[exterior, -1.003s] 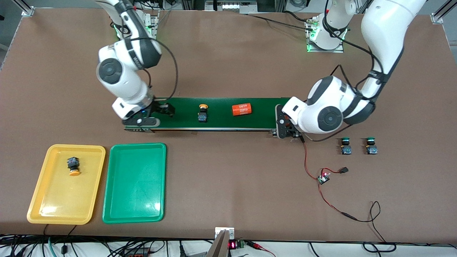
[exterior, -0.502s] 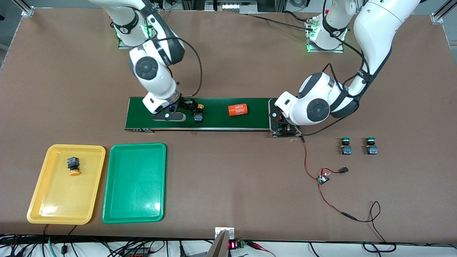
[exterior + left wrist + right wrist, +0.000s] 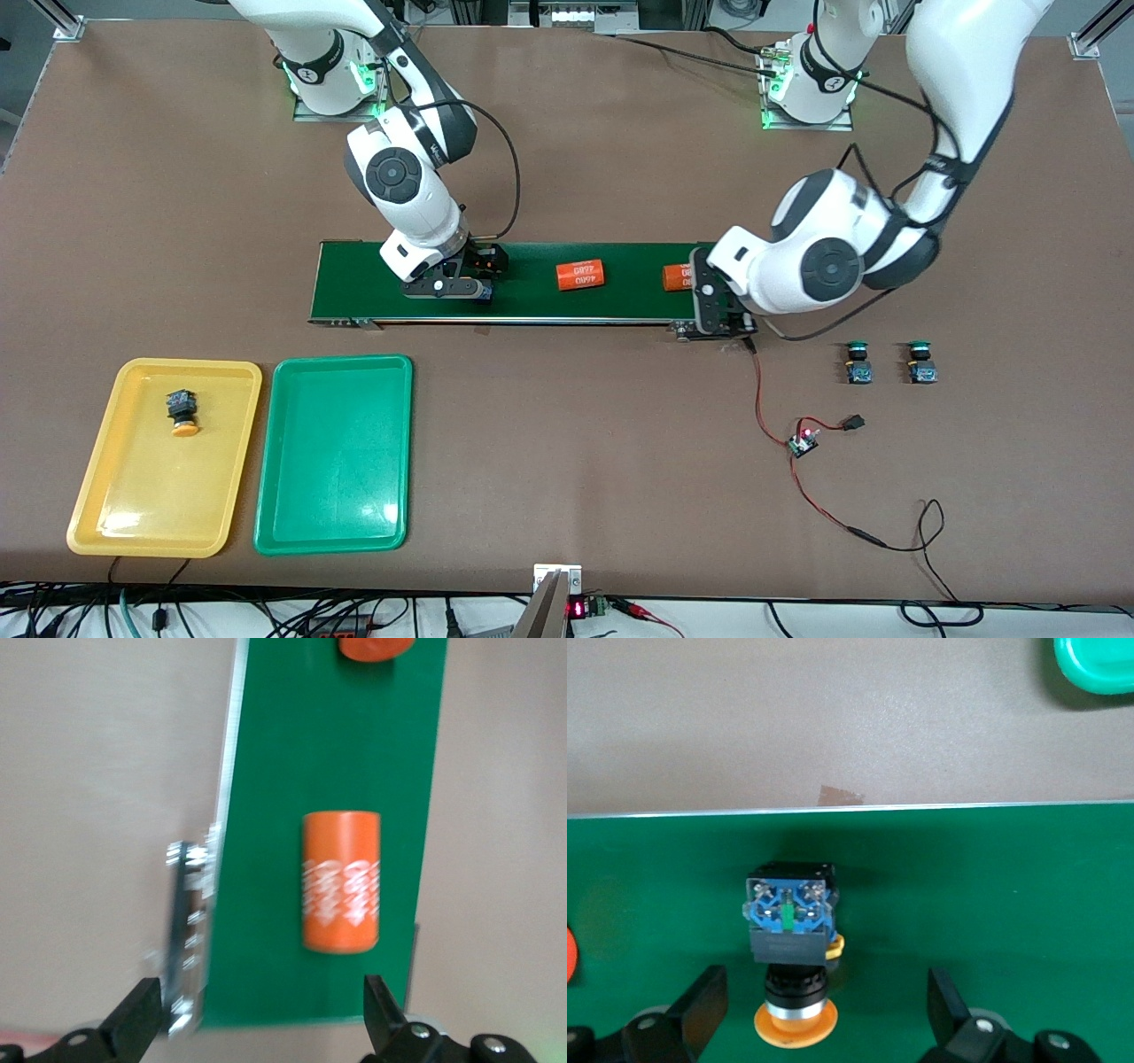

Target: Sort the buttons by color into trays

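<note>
Now left gripper has let its cylinder go at the belt end, jaws apart. Right gripper has arrived, jaws apart astride the yellow button; grasp likely next.

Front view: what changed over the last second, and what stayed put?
The right gripper, open, travelled along the conveyor belt toward the left arm's end and is now over the yellow-capped button. The left gripper opened; a second orange cylinder now lies on the belt beneath it. The first orange cylinder drifted toward the right arm's end. Unchanged: the yellow tray and its button, the green tray, both green-capped buttons.
</note>
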Available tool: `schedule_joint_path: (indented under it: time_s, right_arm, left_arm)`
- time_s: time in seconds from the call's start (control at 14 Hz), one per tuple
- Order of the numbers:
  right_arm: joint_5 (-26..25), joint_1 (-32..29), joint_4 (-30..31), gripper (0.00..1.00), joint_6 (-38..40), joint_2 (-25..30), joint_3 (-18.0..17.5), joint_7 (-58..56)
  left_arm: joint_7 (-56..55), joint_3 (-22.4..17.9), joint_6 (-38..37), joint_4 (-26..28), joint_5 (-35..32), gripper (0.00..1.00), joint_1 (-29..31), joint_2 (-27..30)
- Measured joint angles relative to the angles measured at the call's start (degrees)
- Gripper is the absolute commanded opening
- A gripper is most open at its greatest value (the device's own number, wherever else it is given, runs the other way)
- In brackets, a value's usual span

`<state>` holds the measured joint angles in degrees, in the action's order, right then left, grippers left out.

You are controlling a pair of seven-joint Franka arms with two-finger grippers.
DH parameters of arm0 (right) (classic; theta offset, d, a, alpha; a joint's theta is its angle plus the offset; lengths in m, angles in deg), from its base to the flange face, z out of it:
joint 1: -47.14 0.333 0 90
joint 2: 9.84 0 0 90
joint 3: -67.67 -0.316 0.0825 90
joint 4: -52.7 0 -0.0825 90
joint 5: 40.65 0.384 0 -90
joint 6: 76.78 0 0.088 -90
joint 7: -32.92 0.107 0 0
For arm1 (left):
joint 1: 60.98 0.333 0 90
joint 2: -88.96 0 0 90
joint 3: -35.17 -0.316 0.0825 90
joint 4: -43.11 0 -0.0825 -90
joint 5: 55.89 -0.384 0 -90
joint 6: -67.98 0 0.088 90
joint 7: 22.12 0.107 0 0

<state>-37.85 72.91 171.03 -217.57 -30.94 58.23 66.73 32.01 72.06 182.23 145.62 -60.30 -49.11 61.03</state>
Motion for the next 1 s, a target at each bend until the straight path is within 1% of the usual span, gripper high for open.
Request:
schedule_joint_path:
  time_s: [0.07,0.14,0.29,0.36,0.43,0.57,0.79,0.86,1.0]
  right_arm:
    - [-0.28,0.12,0.01,0.95,-0.66,-0.59,0.0,0.0]
    - [-0.54,0.26,0.03,0.8,-1.4,-1.41,0.0,0.0]
    - [-1.54,0.38,0.03,0.29,-2.73,-3.08,0.01,0.0]
    - [-2.06,0.37,0.02,0.14,-2.83,-3.39,0.11,0.0]
    - [-2.24,0.32,-0.04,0.09,-2.81,-3.24,0.33,0.0]
    - [-2.25,-0.39,-0.93,0.06,-1.51,-2.45,0.6,0.0]
    - [-2.35,-2.76,-5.87,0.06,7.02,-0.68,0.94,-0.51]
    - [-2.42,-3.82,-8.3,0.06,10.45,-0.13,1.14,-1.59]
    - [-2.5,-7.05,-12.81,0.06,15.61,0.64,1.79,-5.87]
  left_arm:
    - [-1.55,-0.53,-1.07,-2.2,0.0,1.0,0.51,0.77]
    - [-4.0,-1.53,-1.77,-4.08,0.0,1.0,0.8,1.45]
    - [-10.46,-4.1,-2.5,-6.2,0.0,1.0,1.23,2.48]
    - [-13.96,-5.53,-2.54,-6.4,0.01,1.0,1.29,2.75]
    - [-18.08,-7.18,-2.54,-6.45,0.02,1.0,1.32,2.79]
    - [-27.76,-10.76,-2.53,-6.43,0.03,1.0,1.3,2.73]
    - [-45.36,-16.22,-1.76,-6.41,0.04,1.0,1.21,2.59]
    - [-49.27,-17.94,-1.4,-6.38,0.04,1.0,1.22,2.56]
    - [-52.71,-21.49,0.68,-5.75,0.02,1.0,1.06,1.68]
